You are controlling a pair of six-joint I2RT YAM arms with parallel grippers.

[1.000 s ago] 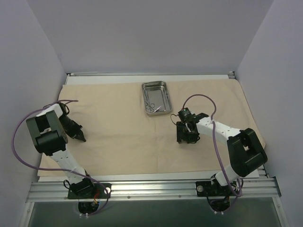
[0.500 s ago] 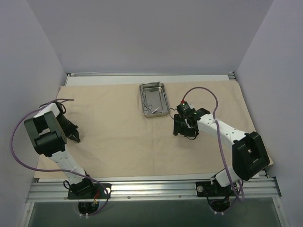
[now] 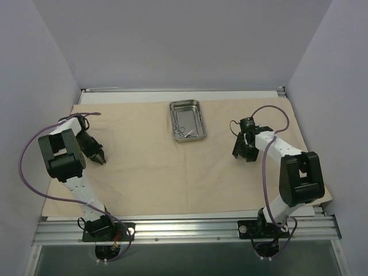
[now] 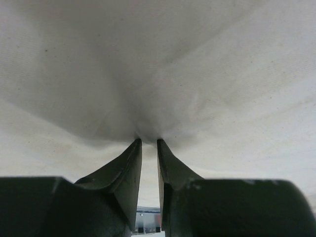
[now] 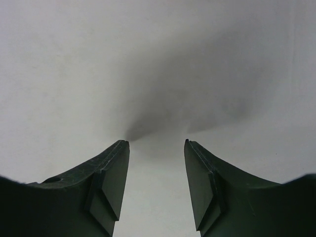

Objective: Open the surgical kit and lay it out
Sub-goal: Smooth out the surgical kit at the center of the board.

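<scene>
The surgical kit's tan cloth wrap (image 3: 155,169) lies spread flat over most of the table. Its small steel tray (image 3: 198,109) sits at the back centre with thin metal instruments (image 3: 183,129) inside. My left gripper (image 3: 99,159) is low over the cloth's left part. In the left wrist view its jaws (image 4: 149,141) stand a narrow crack apart, tips at the cloth (image 4: 207,74), nothing between them. My right gripper (image 3: 241,154) hovers over the cloth to the right of the tray. The right wrist view shows it (image 5: 156,143) open and empty above plain cloth (image 5: 98,59).
Grey walls (image 3: 172,40) enclose the table on three sides. A metal rail (image 3: 184,227) with both arm bases runs along the near edge. Purple cables (image 3: 26,172) loop from each arm.
The left gripper's jaws have parted slightly and it has shifted a little toward the back right. The right arm has swung right, away from the tray.
</scene>
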